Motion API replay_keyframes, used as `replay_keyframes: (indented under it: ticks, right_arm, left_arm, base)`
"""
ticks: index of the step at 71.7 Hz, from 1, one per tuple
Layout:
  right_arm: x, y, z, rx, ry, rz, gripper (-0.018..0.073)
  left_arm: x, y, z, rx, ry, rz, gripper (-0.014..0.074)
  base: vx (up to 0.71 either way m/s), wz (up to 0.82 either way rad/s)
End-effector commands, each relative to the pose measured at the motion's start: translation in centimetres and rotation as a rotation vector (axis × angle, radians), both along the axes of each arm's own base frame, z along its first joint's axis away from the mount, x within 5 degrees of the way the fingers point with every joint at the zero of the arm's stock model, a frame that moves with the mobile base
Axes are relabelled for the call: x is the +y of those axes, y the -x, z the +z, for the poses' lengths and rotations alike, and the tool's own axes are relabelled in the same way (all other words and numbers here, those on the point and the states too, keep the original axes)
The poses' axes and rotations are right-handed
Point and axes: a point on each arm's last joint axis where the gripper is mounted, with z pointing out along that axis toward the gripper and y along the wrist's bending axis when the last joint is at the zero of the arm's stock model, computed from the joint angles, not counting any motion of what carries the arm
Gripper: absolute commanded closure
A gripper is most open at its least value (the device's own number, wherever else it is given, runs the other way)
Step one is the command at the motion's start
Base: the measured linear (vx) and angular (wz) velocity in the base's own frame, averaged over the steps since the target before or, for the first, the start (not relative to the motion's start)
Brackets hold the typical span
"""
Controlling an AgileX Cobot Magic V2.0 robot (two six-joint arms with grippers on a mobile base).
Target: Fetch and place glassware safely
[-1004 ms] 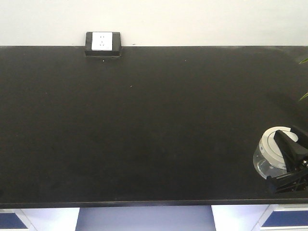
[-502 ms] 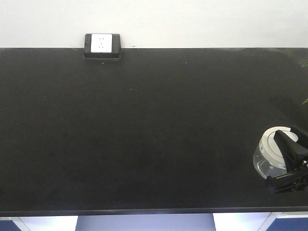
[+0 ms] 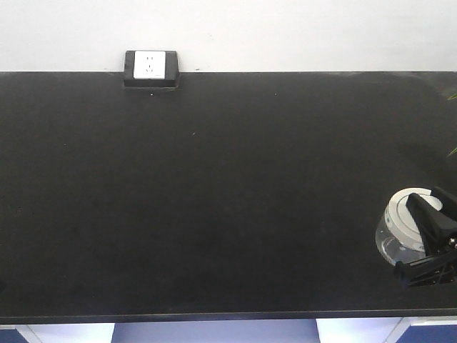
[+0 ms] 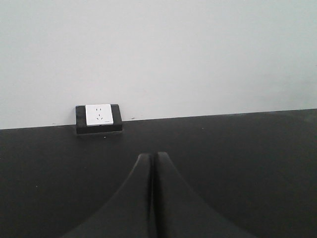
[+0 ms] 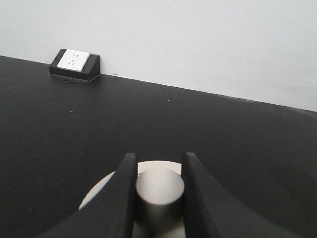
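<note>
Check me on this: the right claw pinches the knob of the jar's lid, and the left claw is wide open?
Not quite: the left gripper is shut, fingers pressed together, as the left wrist view shows. The right gripper does pinch the knob of the jar's lid.

The front-facing view looks steeply down from above the near edge of the table (image 3: 214, 200) toward the wall (image 3: 285, 28), wide and distant, with the wall socket (image 3: 151, 68) at 11 o'clock. The left wrist view rides low, facing that wall, the left fingers (image 4: 141, 198) at 6 o'clock. The right wrist view faces likewise, very close over the glass jar (image 5: 159, 191) at 6 o'clock. All three share the socket and the table's far edge.
</note>
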Motion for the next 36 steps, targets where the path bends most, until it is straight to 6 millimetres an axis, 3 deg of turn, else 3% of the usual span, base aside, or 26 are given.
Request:
replay_keyframes:
  ticks: [1,36]
  right_arm:
    - [0.17,-0.22,1.92,-0.134,-0.025,0.016,0.0563]
    - [0.18,-0.22,1.99,-0.141,-0.027,0.017,0.0563]
  left_arm:
    - [-0.29,0.01,1.27,-0.061,0.041,-0.035,0.0603]
    - [-0.29,0.01,1.27,-0.061,0.041,-0.035,0.0603]
  base:
    - [0.00,0.00]
    - [0.00,0.00]
